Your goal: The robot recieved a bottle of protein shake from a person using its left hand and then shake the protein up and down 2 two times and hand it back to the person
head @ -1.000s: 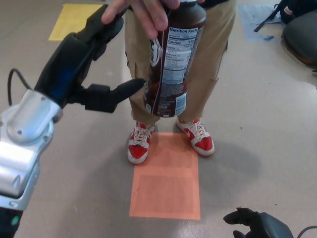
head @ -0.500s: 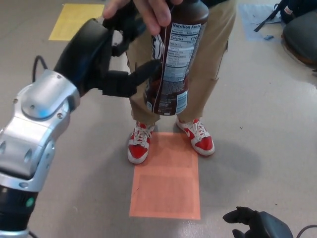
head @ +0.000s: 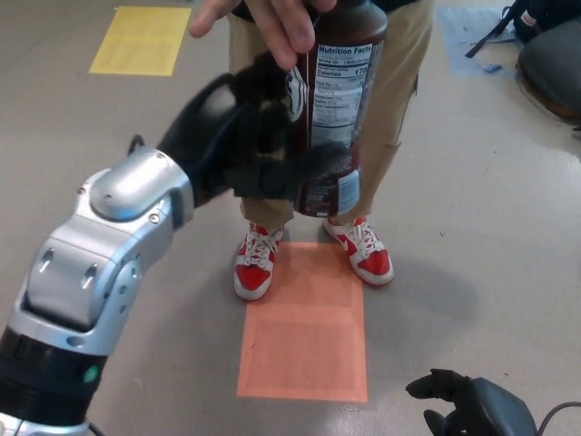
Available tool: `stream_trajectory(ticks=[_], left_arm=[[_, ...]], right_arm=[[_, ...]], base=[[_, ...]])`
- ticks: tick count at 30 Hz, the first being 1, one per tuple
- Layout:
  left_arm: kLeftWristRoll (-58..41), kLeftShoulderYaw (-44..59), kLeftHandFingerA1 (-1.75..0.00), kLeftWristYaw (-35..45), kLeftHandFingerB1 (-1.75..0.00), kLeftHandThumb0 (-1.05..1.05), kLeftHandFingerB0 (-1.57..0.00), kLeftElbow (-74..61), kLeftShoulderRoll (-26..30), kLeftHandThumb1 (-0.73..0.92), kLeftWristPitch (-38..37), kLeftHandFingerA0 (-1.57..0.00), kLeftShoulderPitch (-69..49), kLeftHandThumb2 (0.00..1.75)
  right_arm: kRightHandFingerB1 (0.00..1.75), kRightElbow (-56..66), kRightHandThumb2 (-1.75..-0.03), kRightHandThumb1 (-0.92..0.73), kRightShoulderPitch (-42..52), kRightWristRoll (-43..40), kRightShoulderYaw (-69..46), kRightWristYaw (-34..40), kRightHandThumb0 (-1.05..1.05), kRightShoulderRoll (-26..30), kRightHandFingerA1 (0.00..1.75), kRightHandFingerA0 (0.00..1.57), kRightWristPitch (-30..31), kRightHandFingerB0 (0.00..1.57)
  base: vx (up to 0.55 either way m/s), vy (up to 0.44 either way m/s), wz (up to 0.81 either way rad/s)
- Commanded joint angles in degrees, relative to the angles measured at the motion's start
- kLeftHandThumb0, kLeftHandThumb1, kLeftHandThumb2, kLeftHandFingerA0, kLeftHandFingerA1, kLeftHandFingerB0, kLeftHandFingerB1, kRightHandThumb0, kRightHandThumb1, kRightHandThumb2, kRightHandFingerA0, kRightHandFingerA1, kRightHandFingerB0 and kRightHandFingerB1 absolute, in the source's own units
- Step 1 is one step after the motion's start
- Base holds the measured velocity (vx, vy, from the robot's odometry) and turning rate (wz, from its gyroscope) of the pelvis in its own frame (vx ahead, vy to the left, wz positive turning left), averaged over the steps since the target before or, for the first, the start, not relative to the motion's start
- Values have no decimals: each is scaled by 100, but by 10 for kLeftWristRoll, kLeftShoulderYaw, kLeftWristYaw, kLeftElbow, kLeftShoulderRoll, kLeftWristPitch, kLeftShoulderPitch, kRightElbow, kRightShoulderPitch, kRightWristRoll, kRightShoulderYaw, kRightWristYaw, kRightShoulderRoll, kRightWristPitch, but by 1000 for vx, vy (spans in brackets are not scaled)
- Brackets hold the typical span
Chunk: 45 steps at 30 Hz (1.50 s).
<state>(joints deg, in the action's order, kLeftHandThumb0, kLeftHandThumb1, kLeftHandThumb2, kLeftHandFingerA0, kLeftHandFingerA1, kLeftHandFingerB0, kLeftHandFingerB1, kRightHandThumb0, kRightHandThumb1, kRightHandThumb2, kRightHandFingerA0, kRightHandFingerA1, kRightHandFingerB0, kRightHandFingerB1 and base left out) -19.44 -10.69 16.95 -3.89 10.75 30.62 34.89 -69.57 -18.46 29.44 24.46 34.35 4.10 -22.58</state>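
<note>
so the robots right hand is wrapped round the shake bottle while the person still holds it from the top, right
Not quite: it is the left hand that reaches round the protein shake bottle, still open, as the head view shows. The right hand is low down, away from it. The person's hand does hold the bottle's top.

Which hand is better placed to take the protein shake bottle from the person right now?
Left. The left hand is still open at the bottle, which the person's hand holds from the top. The right hand is low in the head view, far from it.
</note>
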Motion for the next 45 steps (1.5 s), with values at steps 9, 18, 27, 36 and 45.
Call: stream_trajectory(ticks=[9,18,27,36,45], left_arm=[[-111,-23,-28,24,0,-84,0,-22,-42,53,370,-3,72,60],[-33,-6,-46,-95,-14,-75,0,-55,-124,47,318,-15,48,84],[86,-22,-53,-199,-37,-17,-51,-60,-198,87,99,-110,-22,67],[119,-9,-62,-202,-88,-20,-72,-27,-193,87,41,-112,-18,67],[143,-10,-63,-194,-102,-18,-65,-19,-178,86,21,-113,-37,67]], right_arm=[[44,-17,-63,-75,-21,20,6,33,-24,19,48,91,-47,78],[45,-20,-63,-76,-24,22,5,36,-25,16,52,94,-46,80],[45,-27,-64,-75,-29,17,-2,27,-25,14,48,92,-54,80],[44,-32,-64,-76,-39,20,-6,24,-25,14,58,95,-55,80],[45,-36,-63,-77,-41,19,-10,27,-26,8,52,94,-60,80]], base=[[0,0,0],[0,0,0],[0,0,0],[0,0,0],[0,0,0]])
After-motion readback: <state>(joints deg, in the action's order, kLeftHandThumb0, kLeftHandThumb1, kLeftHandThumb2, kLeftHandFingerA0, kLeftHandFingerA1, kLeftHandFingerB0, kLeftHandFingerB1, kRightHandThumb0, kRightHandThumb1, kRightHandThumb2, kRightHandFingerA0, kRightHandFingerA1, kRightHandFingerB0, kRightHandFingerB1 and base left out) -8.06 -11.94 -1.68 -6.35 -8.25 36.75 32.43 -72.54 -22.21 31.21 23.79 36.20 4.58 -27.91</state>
